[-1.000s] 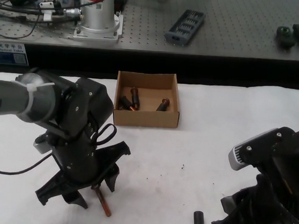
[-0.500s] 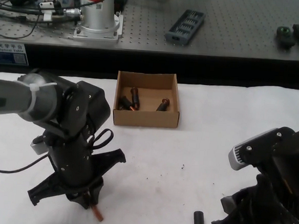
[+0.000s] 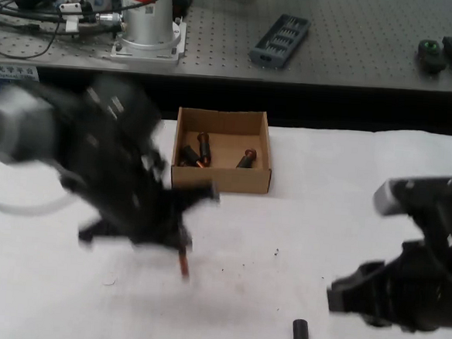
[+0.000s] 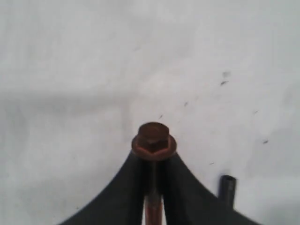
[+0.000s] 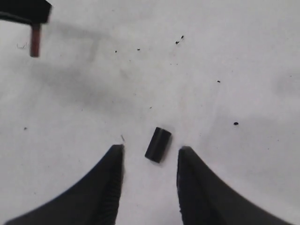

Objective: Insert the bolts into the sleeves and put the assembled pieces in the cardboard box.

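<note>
While left hand (image 4: 153,158) stayed out of contact with tabletop (image 3: 38,304), fingers were clamped on shank of bolt (image 4: 153,140), head just past fingertips. Likely reason: bolt kept steady and exposed for mating. Sleeve (image 5: 158,144) lay on its side on tabletop, below and ahead of parted fingers of right hand (image 5: 151,149), untouched. Right hand probably meant to close on it and present bore to bolt. Cardboard box (image 3: 220,179) sat beyond both hands, well apart from sleeve, three assembled pieces (image 3: 203,148) inside, this pair not yet joined.
</note>
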Available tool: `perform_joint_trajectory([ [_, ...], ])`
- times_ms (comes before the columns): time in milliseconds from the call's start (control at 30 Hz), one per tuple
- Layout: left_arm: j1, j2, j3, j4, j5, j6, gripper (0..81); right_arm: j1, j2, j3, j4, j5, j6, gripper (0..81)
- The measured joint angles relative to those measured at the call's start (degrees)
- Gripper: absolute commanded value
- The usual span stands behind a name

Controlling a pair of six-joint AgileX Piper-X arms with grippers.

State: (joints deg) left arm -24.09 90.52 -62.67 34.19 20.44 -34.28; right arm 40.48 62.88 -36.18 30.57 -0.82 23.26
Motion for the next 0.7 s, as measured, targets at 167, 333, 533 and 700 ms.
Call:
perform_joint_trajectory([
  [167, 3.4, -12.5, 4.4, -5.6, 0.8, 6.8, 0.6, -3.0, 9.4, -1.8, 0.8, -2.9, 2.3, 29.7],
  [333, 4.2, -21.5, 10.0, -9.9, 3.4, 6.9, 0.6, -3.4, 21.2, -7.9, 5.1, -10.0, 6.5, 36.1],
  [533, 4.2, -32.7, 16.6, -10.9, 5.3, 6.0, 0.6, -3.4, 27.3, -12.9, 7.8, -10.1, 9.9, 35.8],
  [700, 4.2, -40.0, 18.8, -10.9, 5.3, 6.0, 0.6, -3.4, 30.5, -16.7, 8.6, -6.1, 13.2, 35.8],
])
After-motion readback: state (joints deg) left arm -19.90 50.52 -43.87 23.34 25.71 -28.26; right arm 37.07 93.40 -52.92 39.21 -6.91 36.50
